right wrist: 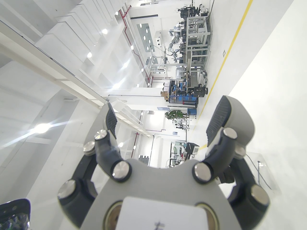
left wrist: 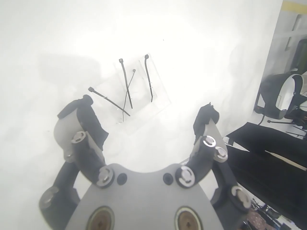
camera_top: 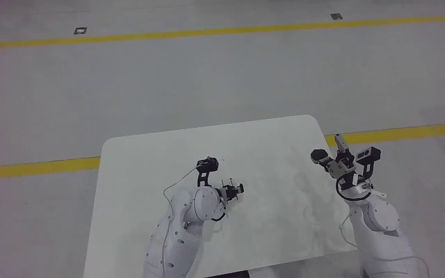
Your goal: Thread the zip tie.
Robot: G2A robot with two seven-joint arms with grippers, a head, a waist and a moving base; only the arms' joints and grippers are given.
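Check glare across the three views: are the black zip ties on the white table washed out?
Left wrist view: white table blown out by glare, yet the thin black plastic zip ties stand out dark; right wrist view: ceiling lamps flare into streaks, yellow floor line bows slightly from lens distortion; top view: even light, no glare.

White rounded arms [camera_top: 182, 229], grey wrist plates [left wrist: 146, 192], silver round screws [left wrist: 208, 141], black-padded jaws (ribbed on the right).

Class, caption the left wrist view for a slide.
Open left gripper facing four black zip ties on the white table.
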